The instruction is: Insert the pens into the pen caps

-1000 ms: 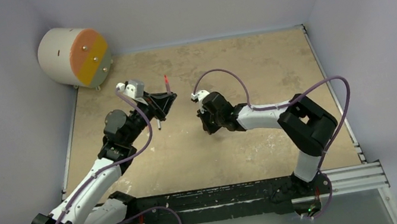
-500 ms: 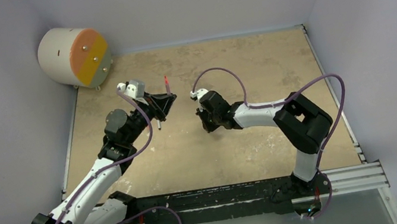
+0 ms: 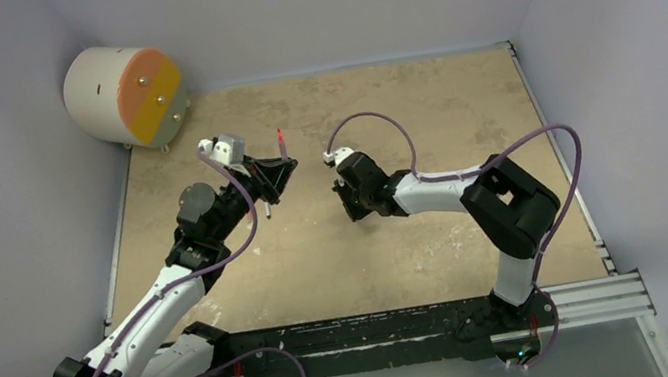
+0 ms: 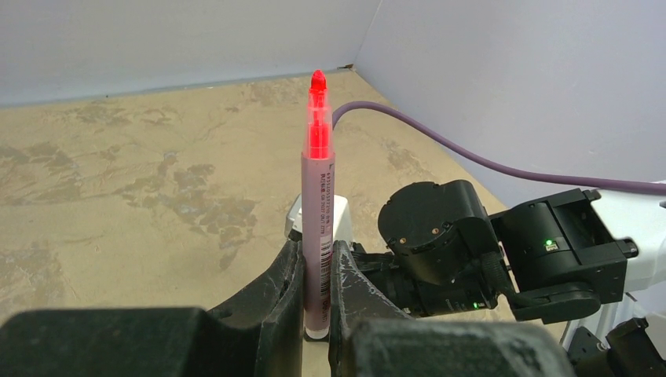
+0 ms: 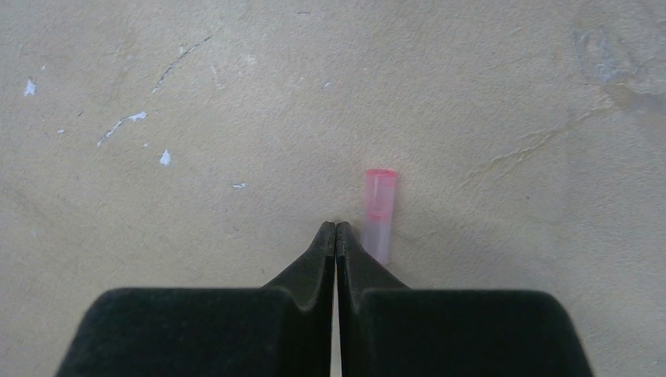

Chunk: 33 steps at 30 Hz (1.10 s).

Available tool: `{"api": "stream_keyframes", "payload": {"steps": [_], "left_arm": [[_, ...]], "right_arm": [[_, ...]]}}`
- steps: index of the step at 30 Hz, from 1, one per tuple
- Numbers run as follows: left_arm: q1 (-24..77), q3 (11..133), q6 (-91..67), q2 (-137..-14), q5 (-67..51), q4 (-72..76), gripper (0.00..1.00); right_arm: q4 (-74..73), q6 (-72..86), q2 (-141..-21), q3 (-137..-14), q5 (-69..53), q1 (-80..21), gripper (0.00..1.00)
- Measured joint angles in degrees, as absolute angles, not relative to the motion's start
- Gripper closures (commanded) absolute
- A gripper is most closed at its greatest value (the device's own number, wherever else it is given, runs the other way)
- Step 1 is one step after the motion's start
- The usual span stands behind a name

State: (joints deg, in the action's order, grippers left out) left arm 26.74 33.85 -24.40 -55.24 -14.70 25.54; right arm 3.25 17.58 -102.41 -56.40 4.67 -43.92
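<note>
While the left end effector [image 4: 316, 259] is gripping the mauve pen [image 4: 318, 196] upright, the right end effector [image 5: 336, 228] is pointing, clenched empty, at the desk [image 5: 157, 78], the pink cap [image 5: 378, 214] lying just beside it.

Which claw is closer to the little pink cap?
Right: the right gripper, shut, is just beside the cap. The left gripper, holding a pen, is farther off.

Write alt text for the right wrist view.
The right end effector has its two black fingers shut together, holding nothing, over a tan table. A short pink pen cap lies on the table just right of the fingertips, outside the grip.
</note>
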Motion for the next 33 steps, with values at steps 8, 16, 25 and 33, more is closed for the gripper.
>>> {"api": "stream_keyframes", "payload": {"steps": [8, 16, 25, 33], "left_arm": [[26.7, 33.8, -24.4, -55.3, -14.7, 25.5, 1.0], [26.7, 33.8, -24.3, -55.4, -14.6, 25.4, 1.0], [26.7, 33.8, -24.2, -56.6, -14.6, 25.1, 1.0], [26.7, 33.8, -24.2, -57.2, -14.7, 25.2, 1.0]], "right_arm": [[3.0, 17.5, -102.4, -56.5, 5.5, -41.5, 1.0], [2.8, 17.3, -102.4, -56.6, 6.3, -39.6, 1.0], [2.3, 17.2, -97.7, -55.7, 6.5, -37.7, 0.73], [3.5, 17.4, -92.4, -58.7, 8.1, -35.4, 0.47]]}}
